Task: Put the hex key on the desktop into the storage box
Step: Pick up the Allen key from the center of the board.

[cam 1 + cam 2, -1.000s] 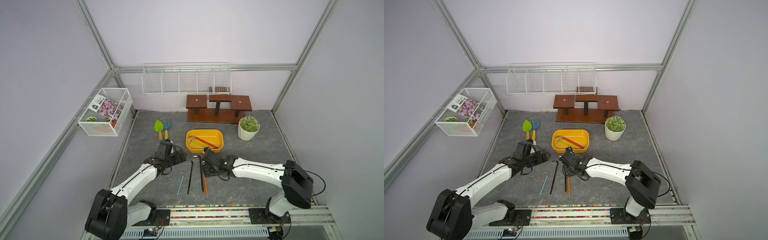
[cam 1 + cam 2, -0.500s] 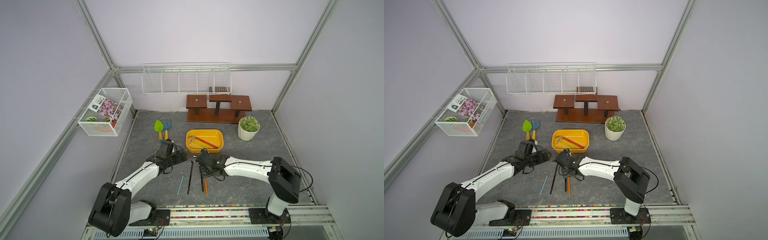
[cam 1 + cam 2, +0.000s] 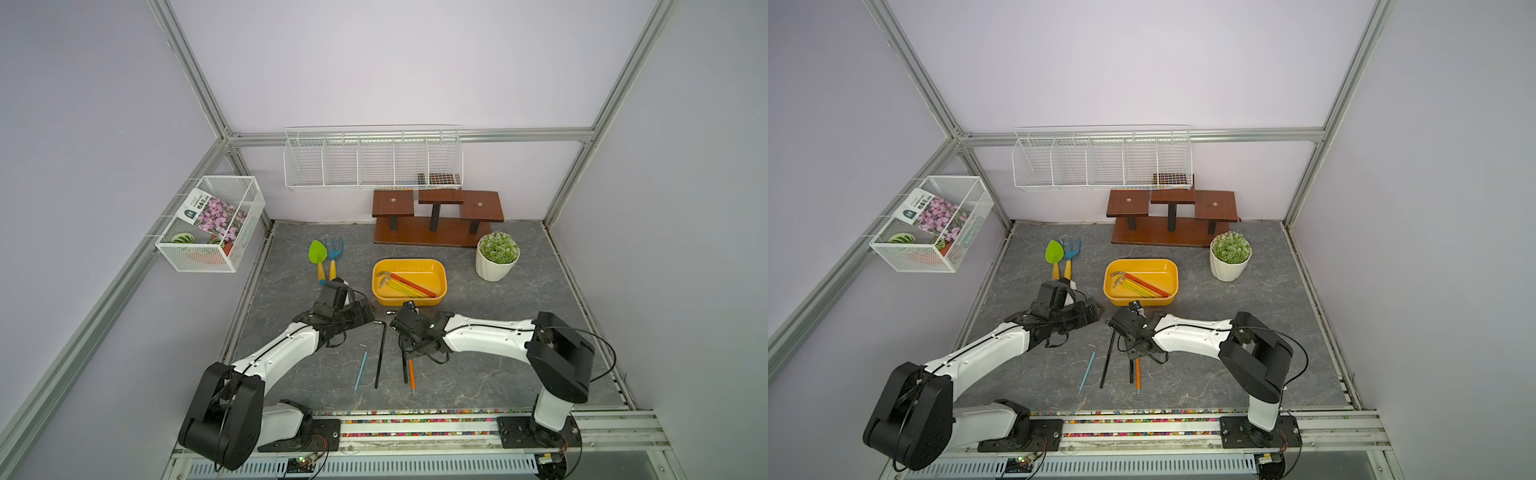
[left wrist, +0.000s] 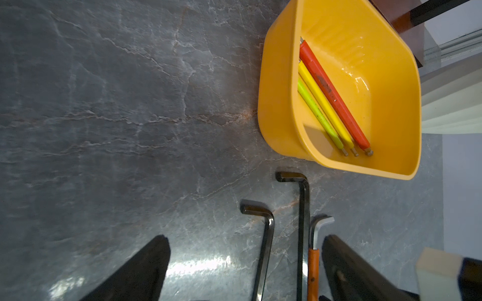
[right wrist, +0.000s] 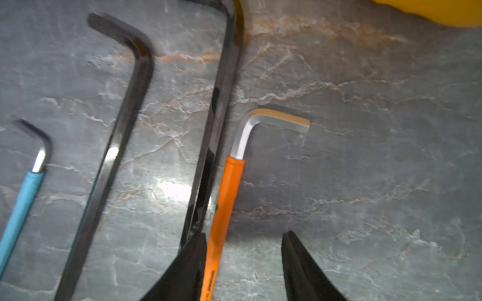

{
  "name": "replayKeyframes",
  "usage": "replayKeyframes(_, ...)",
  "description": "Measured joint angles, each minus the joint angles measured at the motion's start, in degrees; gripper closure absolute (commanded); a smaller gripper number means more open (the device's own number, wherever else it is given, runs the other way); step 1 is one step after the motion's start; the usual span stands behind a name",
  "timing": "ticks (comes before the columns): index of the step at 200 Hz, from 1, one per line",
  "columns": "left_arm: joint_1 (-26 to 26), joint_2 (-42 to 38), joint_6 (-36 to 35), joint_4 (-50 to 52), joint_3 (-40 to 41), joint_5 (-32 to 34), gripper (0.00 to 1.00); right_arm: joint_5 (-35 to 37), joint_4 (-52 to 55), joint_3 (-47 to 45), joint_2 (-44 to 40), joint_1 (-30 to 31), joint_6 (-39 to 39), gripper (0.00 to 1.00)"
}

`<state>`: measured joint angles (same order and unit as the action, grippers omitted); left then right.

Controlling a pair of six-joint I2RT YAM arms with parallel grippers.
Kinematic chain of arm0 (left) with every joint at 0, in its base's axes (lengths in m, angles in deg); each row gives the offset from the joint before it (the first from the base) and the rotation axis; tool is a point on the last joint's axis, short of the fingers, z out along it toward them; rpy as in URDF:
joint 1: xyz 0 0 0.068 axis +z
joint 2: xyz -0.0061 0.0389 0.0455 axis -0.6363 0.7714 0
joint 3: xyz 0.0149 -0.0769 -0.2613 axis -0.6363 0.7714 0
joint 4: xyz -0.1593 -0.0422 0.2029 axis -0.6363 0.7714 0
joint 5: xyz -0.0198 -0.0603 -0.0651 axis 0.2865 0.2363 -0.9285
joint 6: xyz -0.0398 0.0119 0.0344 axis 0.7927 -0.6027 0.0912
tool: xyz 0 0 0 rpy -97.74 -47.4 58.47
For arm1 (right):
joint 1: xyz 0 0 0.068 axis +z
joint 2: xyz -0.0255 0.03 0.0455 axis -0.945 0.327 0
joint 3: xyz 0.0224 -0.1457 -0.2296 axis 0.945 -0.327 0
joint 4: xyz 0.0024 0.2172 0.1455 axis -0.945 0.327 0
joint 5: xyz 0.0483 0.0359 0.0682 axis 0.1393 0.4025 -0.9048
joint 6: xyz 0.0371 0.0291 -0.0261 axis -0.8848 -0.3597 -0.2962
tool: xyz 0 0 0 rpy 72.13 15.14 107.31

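Jaws of right end effector [image 5: 243, 234] apart astride orange hex key [image 5: 224, 203] on desktop [image 5: 365, 169]; left end effector [image 4: 245, 238] spread wide.

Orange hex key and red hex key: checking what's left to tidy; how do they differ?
The orange hex key lies on the desktop; the red hex key lies in the storage box. Open, the right gripper straddles the orange one; the red one lies untended. Both are L-shaped with coloured sleeves.

Hex keys [image 3: 380, 353] lie on the desktop [image 3: 498, 374] before the storage box [image 3: 432, 300].
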<state>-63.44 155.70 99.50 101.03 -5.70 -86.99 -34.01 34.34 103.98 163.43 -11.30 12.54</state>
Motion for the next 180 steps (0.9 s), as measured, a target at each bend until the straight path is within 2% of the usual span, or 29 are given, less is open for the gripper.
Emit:
replayKeyframes(116, 0.0, -0.79, 0.0, 0.13, -0.02, -0.83, 0.04, 0.09, 0.83, 0.76, 1.68, 0.04, -1.07, 0.5)
replayKeyframes(180, 0.0, -0.83, 0.0, 0.2, -0.02, -0.81, 0.04, 2.6, 2.89, 0.11, 0.79, -0.59, -2.14, 0.5)
